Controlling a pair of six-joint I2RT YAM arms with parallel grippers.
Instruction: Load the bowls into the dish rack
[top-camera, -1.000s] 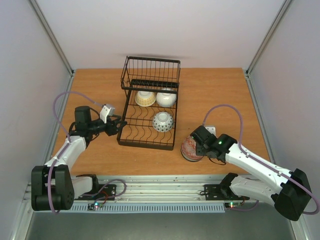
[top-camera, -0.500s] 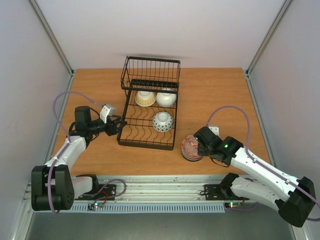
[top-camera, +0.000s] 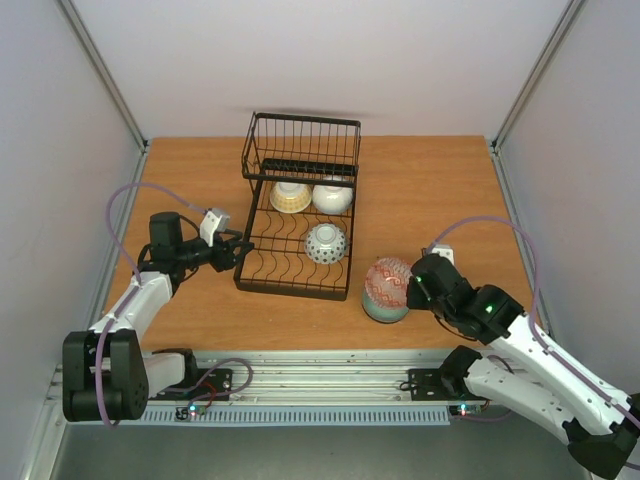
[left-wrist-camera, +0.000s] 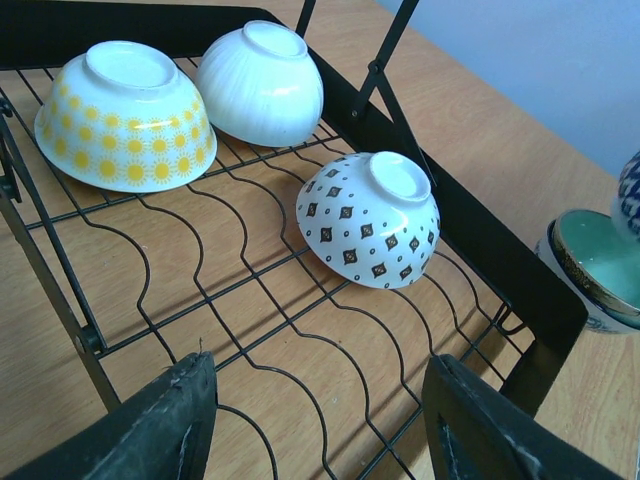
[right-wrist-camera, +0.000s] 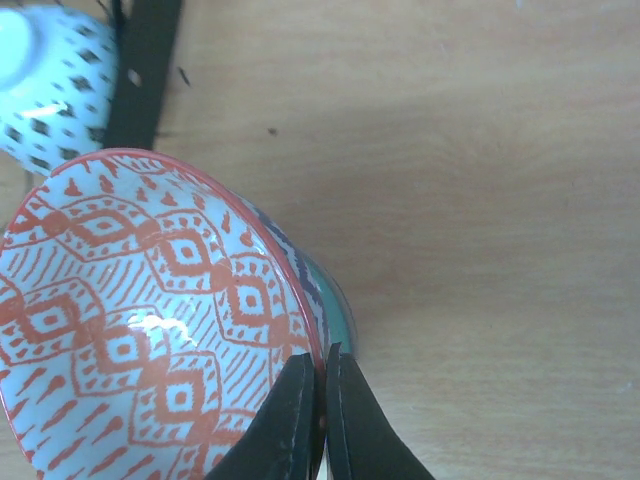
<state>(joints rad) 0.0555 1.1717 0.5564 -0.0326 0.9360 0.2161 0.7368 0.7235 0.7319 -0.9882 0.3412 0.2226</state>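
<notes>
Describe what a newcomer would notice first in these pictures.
In the black wire dish rack at mid-table sit, upside down, a yellow-flowered bowl, a plain white bowl and a diamond-dotted bowl. Right of it, the right end effector pinches the rim of a tilted red-and-white patterned ceramic bowl.

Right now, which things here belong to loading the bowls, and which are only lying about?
Job: dish rack; yellow-patterned bowl, white bowl, diamond-patterned bowl in it; red-patterned bowl in right gripper; green bowl beneath.
Just there: purple cables; table.
</notes>
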